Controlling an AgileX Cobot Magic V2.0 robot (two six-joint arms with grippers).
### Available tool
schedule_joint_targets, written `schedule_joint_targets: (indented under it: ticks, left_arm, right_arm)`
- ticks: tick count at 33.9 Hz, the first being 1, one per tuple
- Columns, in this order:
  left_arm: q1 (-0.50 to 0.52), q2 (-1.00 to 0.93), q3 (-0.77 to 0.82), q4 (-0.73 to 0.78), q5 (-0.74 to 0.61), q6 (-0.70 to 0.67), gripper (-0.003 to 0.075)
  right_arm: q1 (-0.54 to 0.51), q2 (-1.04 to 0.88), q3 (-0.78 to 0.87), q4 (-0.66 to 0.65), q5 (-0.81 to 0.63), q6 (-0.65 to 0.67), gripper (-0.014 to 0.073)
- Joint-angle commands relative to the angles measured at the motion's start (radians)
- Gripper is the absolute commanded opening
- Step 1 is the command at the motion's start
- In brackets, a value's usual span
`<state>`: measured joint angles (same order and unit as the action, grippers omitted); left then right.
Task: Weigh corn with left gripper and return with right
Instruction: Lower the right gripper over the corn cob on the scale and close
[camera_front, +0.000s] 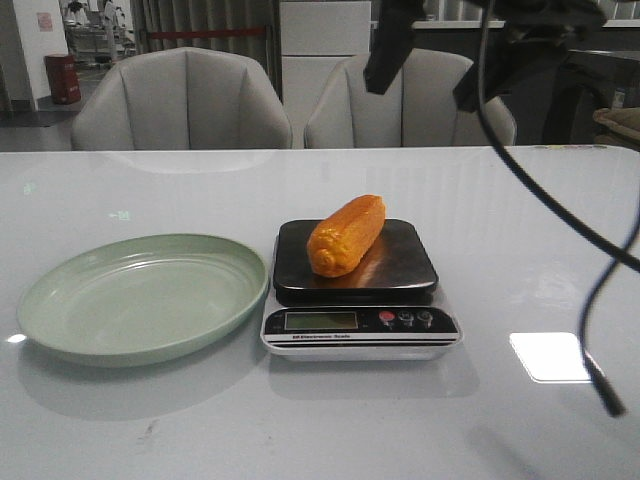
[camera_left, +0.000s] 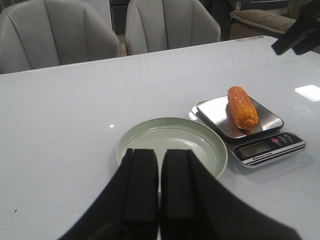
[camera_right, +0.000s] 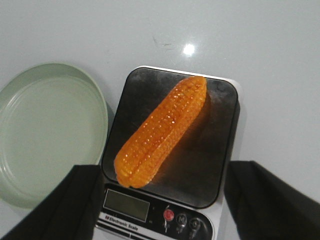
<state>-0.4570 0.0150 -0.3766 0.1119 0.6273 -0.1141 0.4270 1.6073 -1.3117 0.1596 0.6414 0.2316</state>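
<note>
The orange-yellow corn (camera_front: 346, 235) lies on the dark platform of a kitchen scale (camera_front: 405, 265). It also shows in the left wrist view (camera_left: 242, 107) and the right wrist view (camera_right: 161, 131). My right gripper (camera_front: 430, 75) hangs open high above the scale. In its wrist view the right gripper (camera_right: 162, 167) has its two black fingers (camera_right: 75, 200) spread wide on either side of the scale, holding nothing. My left gripper (camera_left: 160, 152) is shut and empty, held well short of the pale green plate (camera_left: 210, 145). It is out of the front view.
The empty pale green plate (camera_front: 60, 280) sits left of the scale and also shows in the right wrist view (camera_right: 45, 130). The scale's display and buttons (camera_front: 405, 319) face front. A black cable (camera_front: 600, 290) hangs down at the right. Two grey chairs (camera_front: 180, 100) stand behind the table.
</note>
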Motion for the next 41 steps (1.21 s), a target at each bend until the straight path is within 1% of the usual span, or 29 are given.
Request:
schedule_joint_targets:
  ticks: [1,5,11,15,20,26,28,30,33,34,36,37,41]
  left_arm:
    - [-0.001,0.013,-0.023,0.004,-0.078,-0.001,0.0122]
    - [-0.001,0.013,-0.023,0.004,-0.078,-0.001,0.0122]
    - [-0.001,0.013,-0.023,0.004,-0.076,-0.001,0.0122]
    - [-0.001,0.013,-0.023,0.004,-0.073,-0.001,0.0122]
    - [-0.001,0.013,-0.023,0.004,-0.073,-0.001,0.0122]
    - [-0.001,0.013,-0.023,0.004,-0.073,-0.001,0.0122]
    - [-0.001,0.013,-0.023,0.004,-0.073,-0.001,0.0122]
    - [-0.001,0.013,-0.023,0.004,-0.073,-0.001,0.0122]
    - [-0.001,0.013,-0.023,0.004,-0.073,-0.001,0.0122]
    - [-0.001,0.013,-0.023,0.004,-0.073,-0.001,0.0122]
    - [-0.001,0.013,-0.023,0.004,-0.073,-0.001,0.0122]
    - [-0.001,0.013,-0.023,0.004,-0.073,-0.001,0.0122]
    - [-0.001,0.013,-0.023,0.004,-0.073,-0.001,0.0122]
  right_arm:
    - [0.017,0.061,-0.126,-0.04,0.018,0.099,0.0594]
    - [0.049,0.154,-0.221,-0.095,0.095,0.222,0.0594]
    - [0.102,0.249,-0.327,-0.152,0.165,0.4,0.0594]
    - [0.122,0.296,-0.369,-0.187,0.223,0.474,0.0594]
    - [0.132,0.342,-0.376,-0.195,0.249,0.518,0.0594]
    - [0.132,0.385,-0.376,-0.195,0.261,0.518,0.0582]
    - [0.132,0.396,-0.376,-0.196,0.262,0.518,0.054]
    - [0.132,0.398,-0.376,-0.196,0.258,0.517,0.0465]
    - [0.132,0.399,-0.379,-0.196,0.246,0.517,0.0321]
    - [0.132,0.399,-0.386,-0.196,0.245,0.517,0.0255]
    - [0.134,0.398,-0.402,-0.192,0.244,0.517,0.0198]
    - [0.138,0.398,-0.413,-0.19,0.246,0.517,0.0183]
    - [0.17,0.398,-0.458,-0.189,0.245,0.51,0.0187]
